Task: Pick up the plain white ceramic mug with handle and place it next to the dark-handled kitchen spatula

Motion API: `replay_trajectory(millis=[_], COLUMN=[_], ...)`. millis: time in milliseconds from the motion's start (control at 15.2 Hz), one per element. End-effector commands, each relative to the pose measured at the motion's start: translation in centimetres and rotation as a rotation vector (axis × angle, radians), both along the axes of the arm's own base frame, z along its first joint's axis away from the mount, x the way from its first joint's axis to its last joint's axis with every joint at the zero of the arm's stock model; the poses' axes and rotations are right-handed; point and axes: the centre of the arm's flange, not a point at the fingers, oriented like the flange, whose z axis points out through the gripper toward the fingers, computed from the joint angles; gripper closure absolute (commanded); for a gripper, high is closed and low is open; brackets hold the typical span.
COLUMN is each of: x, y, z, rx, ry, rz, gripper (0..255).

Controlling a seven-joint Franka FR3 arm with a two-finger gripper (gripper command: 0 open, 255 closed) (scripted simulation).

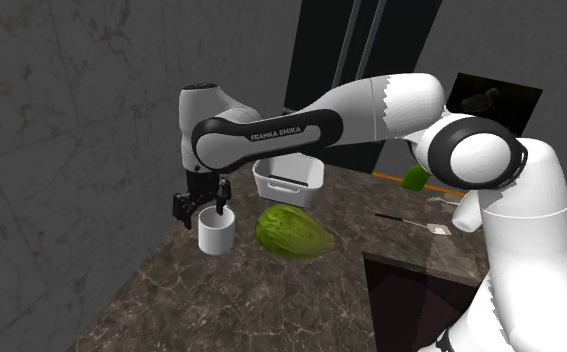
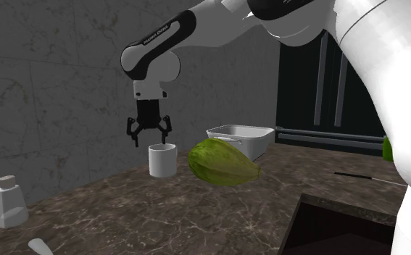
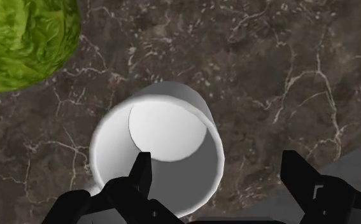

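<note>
The white mug (image 1: 215, 232) (image 2: 162, 160) stands upright on the dark marble counter (image 1: 221, 300), close to the wall. My gripper (image 1: 203, 208) (image 2: 151, 136) hangs open just above its rim. In the wrist view the mug (image 3: 156, 153) lies below the gripper (image 3: 216, 167); one finger is over the cup's hollow and the other is outside its wall, neither touching. Part of the handle is visible on the mug. The dark-handled spatula (image 1: 411, 220) (image 2: 359, 176) lies flat on the counter, well off to the shoulder view's right.
A green cabbage (image 1: 293, 233) (image 2: 222, 161) (image 3: 26, 38) sits right beside the mug. A white dish (image 1: 288, 172) (image 2: 243, 138) stands behind it. A sunken sink (image 1: 411, 290) (image 2: 341, 228) opens near the stand. A small bottle (image 2: 11, 203) stands by the wall.
</note>
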Motion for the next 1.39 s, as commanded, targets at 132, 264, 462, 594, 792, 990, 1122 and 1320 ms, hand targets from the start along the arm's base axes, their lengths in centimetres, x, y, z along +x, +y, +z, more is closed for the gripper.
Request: replay_trajectory(millis=[132, 264, 462, 594, 792, 990, 1122, 1320], x=[0.4, 0.4, 0.3, 0.3, 0.3, 0.3, 0.3, 0.3], y=[0.4, 0.4, 0.4, 0.4, 0.4, 0.4, 0.4, 0.4], z=[-2.0, -3.0, -4.4, -4.4, -4.4, -4.4, -4.4, -4.4], rx=[0.001, 0.001, 0.001, 0.001, 0.001, 0.001, 0.001, 0.001], ry=[0.002, 0.002, 0.002, 0.002, 0.002, 0.002, 0.002, 0.002], rz=[0.000, 0.000, 0.000, 0.000, 0.000, 0.000, 0.000, 0.000], gripper=[0, 0, 0, 0, 0, 255, 255, 255])
